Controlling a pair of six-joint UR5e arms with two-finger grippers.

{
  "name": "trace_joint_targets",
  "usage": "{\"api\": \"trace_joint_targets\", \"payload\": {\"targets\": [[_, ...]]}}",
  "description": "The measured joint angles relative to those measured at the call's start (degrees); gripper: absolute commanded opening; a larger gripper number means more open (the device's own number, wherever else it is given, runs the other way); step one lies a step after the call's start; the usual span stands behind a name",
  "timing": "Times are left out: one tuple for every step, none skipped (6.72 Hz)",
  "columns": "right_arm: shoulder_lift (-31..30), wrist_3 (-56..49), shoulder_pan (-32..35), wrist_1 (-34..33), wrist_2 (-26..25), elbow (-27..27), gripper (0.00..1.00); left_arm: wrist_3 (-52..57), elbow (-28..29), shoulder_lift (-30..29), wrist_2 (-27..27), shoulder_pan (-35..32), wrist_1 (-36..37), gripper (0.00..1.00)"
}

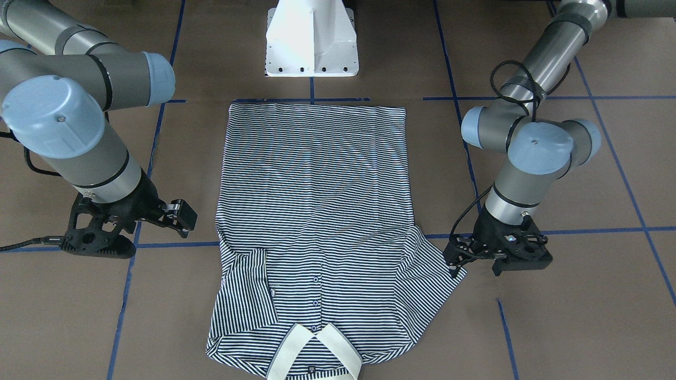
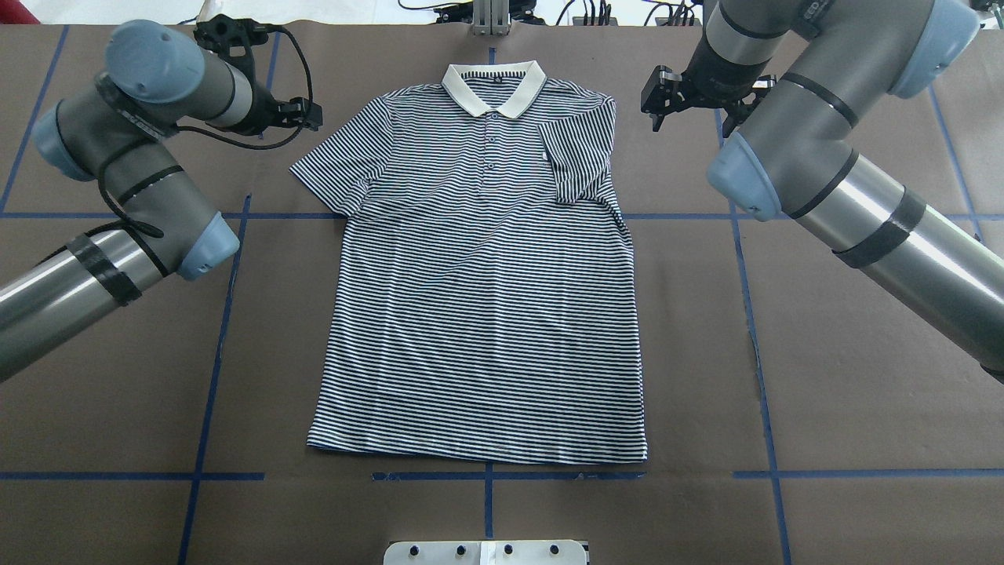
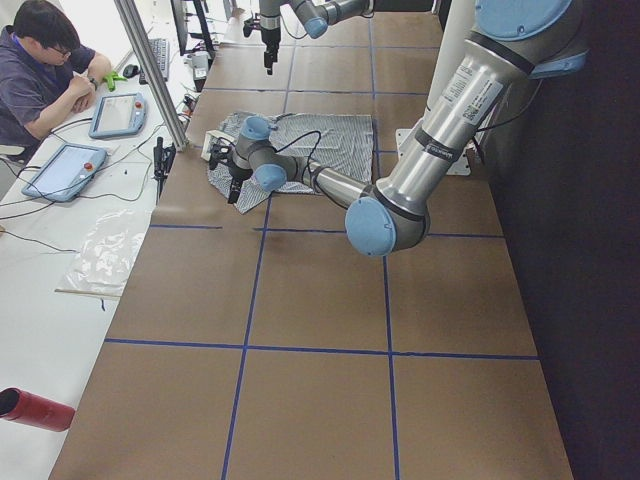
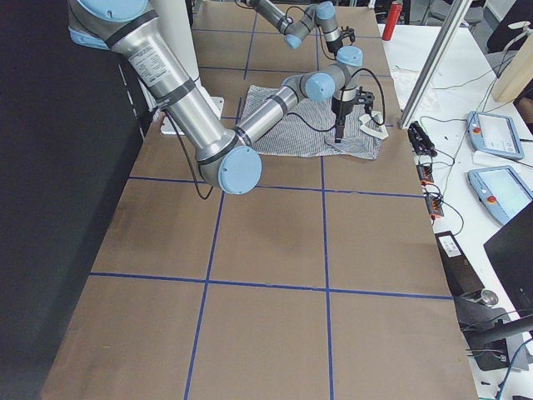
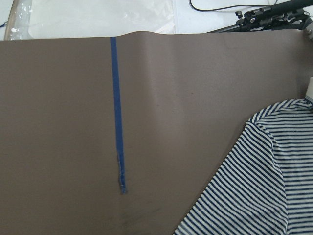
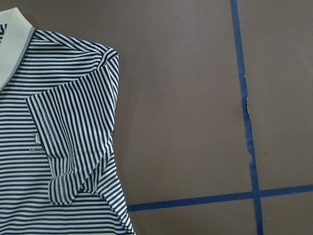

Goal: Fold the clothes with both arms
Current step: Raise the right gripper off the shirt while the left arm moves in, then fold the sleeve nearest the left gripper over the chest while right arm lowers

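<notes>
A striped polo shirt lies face up and flat on a brown table marked with blue tape lines. Its cream collar is at the far edge from the robot and its hem is nearest the robot's base. The sleeve on the robot's right is folded inward over the chest, and its lower corner is bunched into a small ruck. The sleeve on the robot's left is spread outward on the table.

The left gripper hangs low just beside the spread sleeve's outer edge. Its fingers point down and are parted, and it holds nothing. Its fingertips are still above the table, clear of the cloth. The right gripper sits near the folded shoulder but clear of the shirt. It also looks spread apart and empty.

The likely next step is folding the left sleeve inward to match the other. Several things could go wrong from here:

- **Dragging the shirt:** A pinch that bites too deep may take the body fabric along with the sleeve and pull the whole shirt sideways out of square.
- **Missing or snagging:** A pinch set too far outward may close on nothing, or catch the brown table covering.
- **Trapped crease:** The ruck under the right sleeve may be pressed in as a crease by later folds if it is not smoothed.
- **Uneven folds:** The left fold may land off line and leave the two sides lopsided.
</notes>
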Motion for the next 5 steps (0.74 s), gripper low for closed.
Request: {"api": "trace_joint_targets", "payload": {"targets": [[-0.5,-0.5,0.1,0.0,0.3,0.3,1.0,-0.8,1.3,-0.2,2.7,1.5,-0.2,1.0],[-0.8,-0.6,0.1,0.0,0.4,0.4,1.0,-1.6,2.6,-0.3,5.3,2.9,-0.3,0.99],[-0.8,-0.5,0.1,0.0,0.4,0.4,1.0,-2.2,3.2,-0.3,6.6,3.9,-0.4,0.99],[-0.9,-0.4,0.0,0.0,0.4,0.5,1.0,-2.4,3.6,-0.3,7.1,4.4,-0.4,0.99],[-0.9,-0.3,-0.1,0.0,0.4,0.4,1.0,-2.5,3.9,-0.3,7.3,4.7,-0.5,0.98]]}}
